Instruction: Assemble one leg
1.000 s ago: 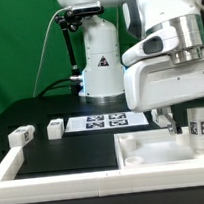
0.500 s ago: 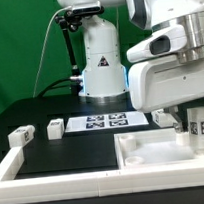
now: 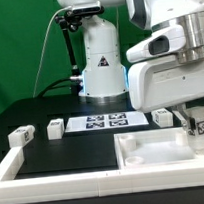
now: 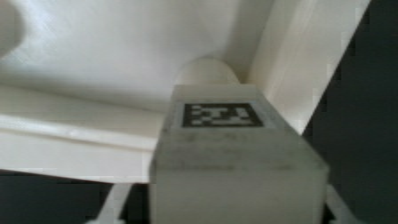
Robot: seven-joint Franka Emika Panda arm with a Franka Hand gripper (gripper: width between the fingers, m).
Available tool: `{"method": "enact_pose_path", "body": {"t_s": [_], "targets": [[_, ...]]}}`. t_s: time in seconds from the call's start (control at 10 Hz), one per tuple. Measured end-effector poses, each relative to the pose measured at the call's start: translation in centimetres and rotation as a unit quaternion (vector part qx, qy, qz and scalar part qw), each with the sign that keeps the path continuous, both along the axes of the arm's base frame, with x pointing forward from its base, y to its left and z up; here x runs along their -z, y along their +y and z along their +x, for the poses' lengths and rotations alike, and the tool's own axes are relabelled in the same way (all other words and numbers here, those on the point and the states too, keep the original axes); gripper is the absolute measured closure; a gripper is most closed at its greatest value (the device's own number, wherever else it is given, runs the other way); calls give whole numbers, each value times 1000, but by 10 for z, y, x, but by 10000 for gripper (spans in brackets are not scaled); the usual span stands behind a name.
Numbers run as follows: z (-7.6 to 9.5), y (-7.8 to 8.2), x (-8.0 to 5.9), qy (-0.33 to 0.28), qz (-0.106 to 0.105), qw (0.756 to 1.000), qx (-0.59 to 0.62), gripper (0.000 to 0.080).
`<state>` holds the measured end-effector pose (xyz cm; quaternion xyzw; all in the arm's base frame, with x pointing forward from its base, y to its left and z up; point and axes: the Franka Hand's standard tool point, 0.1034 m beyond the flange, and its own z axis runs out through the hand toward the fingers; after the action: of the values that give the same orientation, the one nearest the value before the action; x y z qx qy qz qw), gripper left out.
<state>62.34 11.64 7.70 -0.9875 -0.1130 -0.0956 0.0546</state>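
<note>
A leg (image 3: 202,127), a chunky white post with a square tag, stands at the exterior view's right, on the big white panel (image 3: 144,146). My gripper (image 3: 192,120) is down around it. In the wrist view the leg (image 4: 222,130) fills the space between my fingers (image 4: 118,200). The gripper (image 4: 228,205) looks closed on it. The panel's recessed corner (image 4: 107,60) lies behind the leg. Two more legs (image 3: 21,137) (image 3: 56,127) lie on the dark table at the exterior view's left.
The marker board (image 3: 107,120) lies in the middle in front of the robot base (image 3: 99,65). Another small white part (image 3: 163,115) sits by the board's right end. A long white border rail (image 3: 56,172) runs along the front, with a side rail at the left.
The gripper has closed on the leg. The leg now looks slightly shifted and partly covered by a finger.
</note>
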Motion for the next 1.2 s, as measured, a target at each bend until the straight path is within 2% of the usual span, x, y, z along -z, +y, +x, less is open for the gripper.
{"method": "enact_pose_path", "body": {"t_s": [0.3, 0.6, 1.0, 1.2], "targets": [[1, -3, 1, 17, 29, 985, 167, 509], [2, -6, 2, 21, 52, 944, 325, 509], [2, -16, 5, 40, 104, 833, 541, 509], [0, -18, 5, 51, 119, 777, 616, 509]]}}
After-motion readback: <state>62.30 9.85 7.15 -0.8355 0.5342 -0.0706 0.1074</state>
